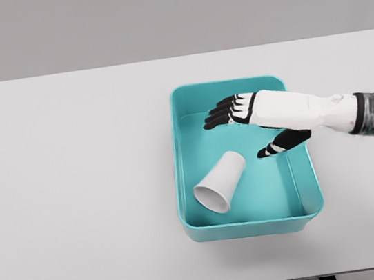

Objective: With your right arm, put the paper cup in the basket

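A white paper cup [220, 182] lies on its side inside the teal basket [178, 148], its open mouth facing the front left corner. My right hand [241, 129] hovers over the basket's back half, above and behind the cup. Its black fingers [220, 114] are spread toward the left and the thumb [281, 143] points left and slightly forward. It holds nothing. The right forearm [322, 112] reaches in from the right edge across the basket's right wall. No left arm shows.
The basket stands right of the middle of a pale grey table [76, 197]. The table's front edge runs along the bottom of the view, and a grey wall lies behind it.
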Tool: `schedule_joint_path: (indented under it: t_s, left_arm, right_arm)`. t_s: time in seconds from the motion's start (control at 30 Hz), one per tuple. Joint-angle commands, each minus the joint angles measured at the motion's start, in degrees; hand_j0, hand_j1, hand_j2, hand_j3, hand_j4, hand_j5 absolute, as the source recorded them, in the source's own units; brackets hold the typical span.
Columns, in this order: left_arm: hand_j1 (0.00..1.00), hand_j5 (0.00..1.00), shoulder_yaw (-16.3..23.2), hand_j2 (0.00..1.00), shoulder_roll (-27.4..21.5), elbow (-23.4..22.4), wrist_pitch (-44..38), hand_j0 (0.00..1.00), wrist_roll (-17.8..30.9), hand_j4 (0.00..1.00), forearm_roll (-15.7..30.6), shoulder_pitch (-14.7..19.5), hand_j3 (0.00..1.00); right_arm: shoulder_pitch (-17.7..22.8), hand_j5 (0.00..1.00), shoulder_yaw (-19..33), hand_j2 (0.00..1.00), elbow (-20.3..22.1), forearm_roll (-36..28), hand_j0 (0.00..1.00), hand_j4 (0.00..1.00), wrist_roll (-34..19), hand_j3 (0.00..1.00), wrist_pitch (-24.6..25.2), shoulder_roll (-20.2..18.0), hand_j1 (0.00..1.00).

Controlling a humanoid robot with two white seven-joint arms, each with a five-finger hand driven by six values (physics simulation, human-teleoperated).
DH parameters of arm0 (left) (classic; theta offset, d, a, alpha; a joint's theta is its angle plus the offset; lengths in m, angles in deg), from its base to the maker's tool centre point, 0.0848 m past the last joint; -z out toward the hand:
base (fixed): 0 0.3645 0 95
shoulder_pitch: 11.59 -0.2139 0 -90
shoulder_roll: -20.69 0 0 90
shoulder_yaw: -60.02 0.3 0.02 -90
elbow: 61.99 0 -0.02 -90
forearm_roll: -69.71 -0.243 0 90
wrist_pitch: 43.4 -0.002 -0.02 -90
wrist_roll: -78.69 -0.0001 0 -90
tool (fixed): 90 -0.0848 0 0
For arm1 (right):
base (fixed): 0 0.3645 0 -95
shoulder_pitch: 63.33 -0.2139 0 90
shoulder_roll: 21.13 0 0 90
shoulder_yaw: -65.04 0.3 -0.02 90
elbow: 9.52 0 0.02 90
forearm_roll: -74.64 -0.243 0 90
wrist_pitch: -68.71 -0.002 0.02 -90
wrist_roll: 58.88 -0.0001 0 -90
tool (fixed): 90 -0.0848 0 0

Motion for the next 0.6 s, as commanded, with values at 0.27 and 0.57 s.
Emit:
schedule_joint_path:
  t_s: [0.27, 0.57]
  left_arm:
    - [1.0, 1.0, 0.0, 1.0, 0.0, 0.0, 0.03, 1.0, 0.01, 1.0, 0.0, 0.0, 1.0]
    - [1.0, 1.0, 0.35, 1.0, 0.0, 0.09, 0.03, 1.0, -0.08, 1.0, -0.17, 0.0, 1.0]
  right_arm:
    - [1.41, 1.0, 10.06, 1.0, 0.57, -13.59, 1.0, 1.0, 0.04, 1.0, 3.83, -0.93, 1.0]
    - [2.9, 1.0, 10.85, 1.0, 0.3, -13.42, 1.0, 1.0, 0.04, 1.0, 3.83, -0.14, 1.0]
